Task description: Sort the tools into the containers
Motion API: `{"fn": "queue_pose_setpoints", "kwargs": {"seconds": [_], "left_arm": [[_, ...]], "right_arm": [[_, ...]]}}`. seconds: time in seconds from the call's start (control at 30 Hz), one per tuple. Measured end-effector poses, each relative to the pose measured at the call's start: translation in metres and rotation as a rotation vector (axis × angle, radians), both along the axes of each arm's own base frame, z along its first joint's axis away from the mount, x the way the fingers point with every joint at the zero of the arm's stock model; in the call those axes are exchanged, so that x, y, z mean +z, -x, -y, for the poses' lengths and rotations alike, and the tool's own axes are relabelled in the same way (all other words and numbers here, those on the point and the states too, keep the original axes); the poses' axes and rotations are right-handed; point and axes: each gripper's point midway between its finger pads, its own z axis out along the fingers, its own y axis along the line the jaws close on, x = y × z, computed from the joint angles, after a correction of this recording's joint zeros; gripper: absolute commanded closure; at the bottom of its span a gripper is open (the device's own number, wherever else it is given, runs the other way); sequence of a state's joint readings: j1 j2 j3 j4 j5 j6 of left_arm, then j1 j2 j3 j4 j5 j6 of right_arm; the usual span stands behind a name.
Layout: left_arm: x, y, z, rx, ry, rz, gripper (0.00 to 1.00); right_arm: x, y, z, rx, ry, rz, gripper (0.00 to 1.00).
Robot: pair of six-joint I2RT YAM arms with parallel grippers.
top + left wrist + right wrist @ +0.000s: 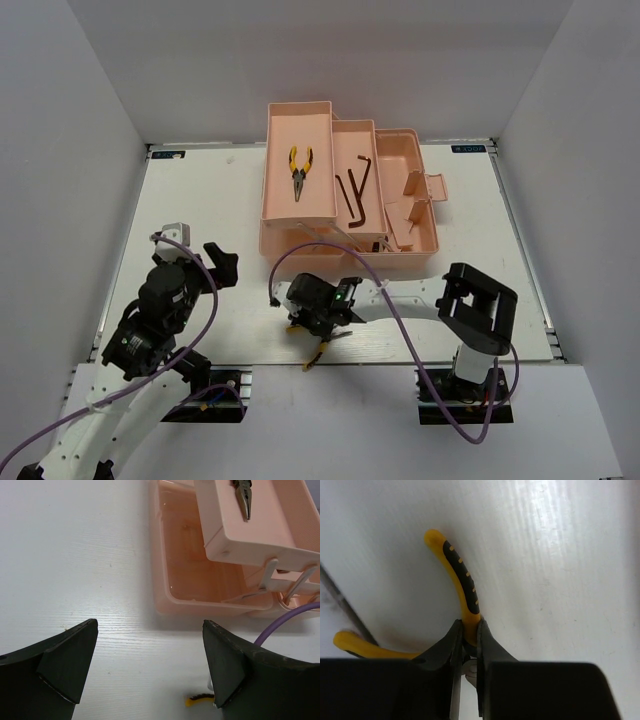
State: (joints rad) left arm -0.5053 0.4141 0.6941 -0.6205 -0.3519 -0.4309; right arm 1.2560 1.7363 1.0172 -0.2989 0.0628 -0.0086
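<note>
Right gripper point(468, 632) clamps yellow-handled pliers point(462, 578) on the table point(560, 555). Left gripper point(150, 635), jaws apart, hangs at eight o'clock from the toolbox point(161, 580).

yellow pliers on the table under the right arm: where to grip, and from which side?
Grip the pliers at the neck, where the two yellow handles converge, coming straight down from above. They lie flat on the table with the handles splayed, so the neck is narrowest and probably near balance. The right gripper is pinched on one handle there.
</note>
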Motion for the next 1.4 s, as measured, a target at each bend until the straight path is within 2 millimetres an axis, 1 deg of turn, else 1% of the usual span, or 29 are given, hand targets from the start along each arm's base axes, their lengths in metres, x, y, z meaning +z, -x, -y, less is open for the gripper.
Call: {"fn": "queue_pose_setpoints", "kwargs": {"seconds": [0.1,0.17,0.2,0.23,0.3,0.37,0.4,0.47,0.5,0.53,0.6,0.63,0.67,0.73,0.8,0.87,0.9,0.97,1.03,1.07,1.13,1.2,1.27,1.4], "left_arm": [[0.001,0.000,-0.001,0.003,0.002,0.006,0.04],[0.001,0.001,-0.001,0.005,0.002,0.007,0.04],[0.002,0.000,-0.002,0.007,0.002,0.008,0.04],[0.001,0.000,-0.002,0.008,0.003,0.007,0.04],[0.001,0.000,-0.002,0.013,0.005,0.007,0.04],[0.002,0.000,-0.003,0.021,0.007,0.008,0.04],[0.002,0.000,-0.004,0.026,0.009,0.008,0.04],[0.002,0.000,-0.005,0.033,0.011,0.010,0.04],[0.003,0.000,-0.006,0.037,0.013,0.014,0.04],[0.004,0.000,-0.007,0.039,0.014,0.017,0.04],[0.006,0.001,-0.008,0.045,0.019,0.026,0.04],[0.006,0.001,-0.009,0.048,0.022,0.028,0.04],[0.007,0.001,-0.009,0.053,0.024,0.030,0.04],[0.007,0.001,-0.010,0.060,0.023,0.031,0.04],[0.005,0.001,-0.011,0.061,0.021,0.028,0.04],[0.002,0.000,-0.011,0.063,0.018,0.023,0.04],[0.001,0.001,-0.011,0.064,0.017,0.019,0.04],[0.000,0.001,-0.011,0.064,0.017,0.018,0.04],[0.000,0.001,-0.011,0.064,0.018,0.018,0.04],[0.000,0.001,-0.011,0.064,0.018,0.018,0.04],[0.000,0.001,-0.011,0.064,0.018,0.018,0.04],[0.000,0.000,-0.011,0.064,0.018,0.018,0.04],[0.000,0.000,-0.011,0.064,0.018,0.018,0.04],[-0.001,0.000,-0.011,0.065,0.016,0.014,0.04]], "right_arm": [[0.004,0.011,0.009,0.106,0.043,-0.072,1.00],[0.019,0.022,0.014,0.190,0.072,-0.150,1.00],[0.030,0.025,0.011,0.226,0.067,-0.173,1.00],[0.047,0.028,0.005,0.262,0.049,-0.193,1.00],[0.087,0.027,-0.015,0.324,-0.027,-0.204,1.00],[0.133,0.021,-0.037,0.365,-0.124,-0.178,1.00],[0.161,0.017,-0.049,0.385,-0.191,-0.150,1.00],[0.203,0.006,-0.063,0.396,-0.279,-0.092,1.00],[0.225,-0.003,-0.068,0.390,-0.321,-0.049,1.00],[0.241,-0.014,-0.070,0.369,-0.344,0.000,1.00],[0.265,-0.038,-0.074,0.311,-0.379,0.103,1.00],[0.272,-0.050,-0.074,0.278,-0.389,0.150,1.00],[0.278,-0.068,-0.074,0.228,-0.392,0.215,1.00],[0.285,-0.099,-0.071,0.139,-0.390,0.305,1.00],[0.295,-0.137,-0.064,0.027,-0.387,0.396,1.00],[0.312,-0.178,-0.058,-0.098,-0.417,0.479,1.00],[0.325,-0.203,-0.054,-0.178,-0.444,0.532,1.00],[0.344,-0.242,-0.042,-0.305,-0.488,0.609,1.00],[0.356,-0.275,-0.027,-0.414,-0.517,0.661,1.00],[0.358,-0.288,-0.020,-0.457,-0.526,0.675,1.00],[0.356,-0.306,-0.010,-0.520,-0.541,0.672,1.00],[0.346,-0.321,-0.004,-0.566,-0.547,0.643,1.00],[0.331,-0.332,-0.002,-0.593,-0.552,0.596,1.00],[0.297,-0.345,-0.002,-0.634,-0.554,0.475,1.00]]}}
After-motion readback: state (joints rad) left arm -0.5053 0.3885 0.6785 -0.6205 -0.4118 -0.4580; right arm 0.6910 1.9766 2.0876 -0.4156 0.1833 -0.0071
